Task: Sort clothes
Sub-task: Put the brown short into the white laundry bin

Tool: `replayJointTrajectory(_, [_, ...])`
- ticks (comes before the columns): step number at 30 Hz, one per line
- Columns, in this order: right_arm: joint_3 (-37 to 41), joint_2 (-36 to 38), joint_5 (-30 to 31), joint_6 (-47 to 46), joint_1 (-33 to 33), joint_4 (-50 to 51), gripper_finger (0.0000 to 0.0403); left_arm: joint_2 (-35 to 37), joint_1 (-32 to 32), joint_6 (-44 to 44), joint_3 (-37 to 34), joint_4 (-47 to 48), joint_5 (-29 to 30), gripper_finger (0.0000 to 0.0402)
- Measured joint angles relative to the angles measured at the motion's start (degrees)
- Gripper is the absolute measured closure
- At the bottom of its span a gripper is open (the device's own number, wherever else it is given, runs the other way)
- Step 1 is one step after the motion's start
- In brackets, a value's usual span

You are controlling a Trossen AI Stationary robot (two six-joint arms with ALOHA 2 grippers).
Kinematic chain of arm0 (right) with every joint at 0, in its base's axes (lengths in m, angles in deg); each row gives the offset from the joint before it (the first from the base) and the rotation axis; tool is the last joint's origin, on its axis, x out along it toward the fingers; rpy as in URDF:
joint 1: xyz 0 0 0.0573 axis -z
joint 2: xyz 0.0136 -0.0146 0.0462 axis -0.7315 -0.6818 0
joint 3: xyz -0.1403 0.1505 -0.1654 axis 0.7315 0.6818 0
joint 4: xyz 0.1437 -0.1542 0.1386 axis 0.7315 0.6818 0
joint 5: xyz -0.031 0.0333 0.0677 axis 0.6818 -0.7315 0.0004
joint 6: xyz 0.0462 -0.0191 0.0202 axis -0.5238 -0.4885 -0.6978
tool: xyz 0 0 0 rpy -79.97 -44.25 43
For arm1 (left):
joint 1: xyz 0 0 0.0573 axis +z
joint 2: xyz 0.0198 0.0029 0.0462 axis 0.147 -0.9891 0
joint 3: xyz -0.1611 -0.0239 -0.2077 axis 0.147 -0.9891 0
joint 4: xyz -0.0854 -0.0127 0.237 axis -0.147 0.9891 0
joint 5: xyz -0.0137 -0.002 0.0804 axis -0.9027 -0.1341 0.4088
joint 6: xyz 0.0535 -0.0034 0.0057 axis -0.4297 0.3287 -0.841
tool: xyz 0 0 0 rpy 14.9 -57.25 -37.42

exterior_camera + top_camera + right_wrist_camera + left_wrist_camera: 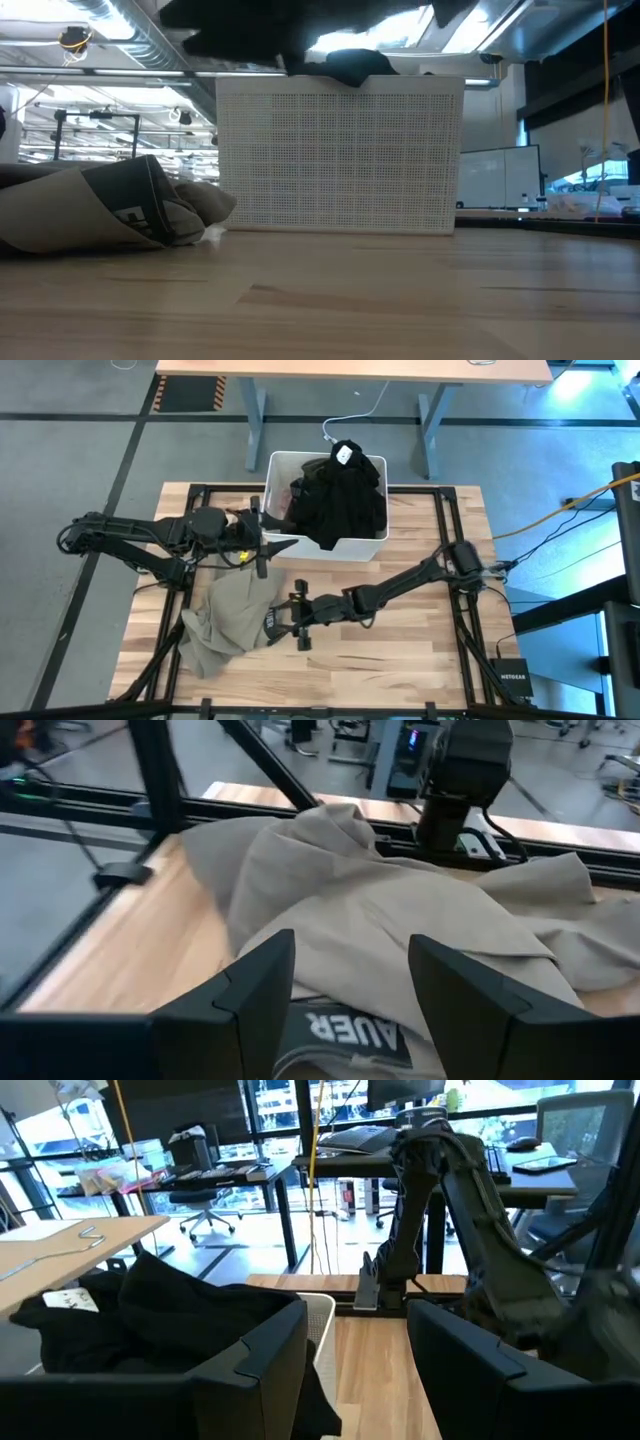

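Khaki-olive garment (400,940) lies nearest the right wrist camera, directly ahead of the right claw (345,985), whose fingers stand spread apart with nothing between them, one to each side of a dark printed label on the cloth. Seen from above, the right claw (297,610) sits at the right edge of the khaki-olive garment (225,622), which lies crumpled on the front-left part of the wooden tabletop (400,650). At table height the same garment (100,210) rests on the tabletop, to the left of the white plastic bin (340,155). Left claw (262,540) is at the bin's left front corner, above the tabletop; its fingers (250,1370) are parted and hold nothing. White bin (276,464) stands at the rear centre of the tabletop. Black garment (345,500) fills the bin and drapes over its front rim, a white label showing at the top. Pale pink fabric (276,501) shows at the bin's left inner wall, mostly covered. Black garment (150,1315) is heaped inside the bin in the left wrist view.
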Motion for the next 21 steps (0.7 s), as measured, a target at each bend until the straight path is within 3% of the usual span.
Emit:
replayJointTrajectory(7, [-9.5,-7.7,1.5,0.1,1.2,2.2,0.0188,0.0,1.4,2.9,0.0,-1.7,0.0,0.0231])
replayJointTrajectory(12, [-15.7,-11.7,1.6,0.0,3.7,9.5,0.0188,0.0,1.7,3.9,0.0,-2.7,0.0,0.0231])
replayJointTrajectory(21, [-17.2,-14.1,-1.0,-4.2,5.8,25.0,0.0188,0.0,1.6,5.1,0.0,-2.6,0.0,0.0231])
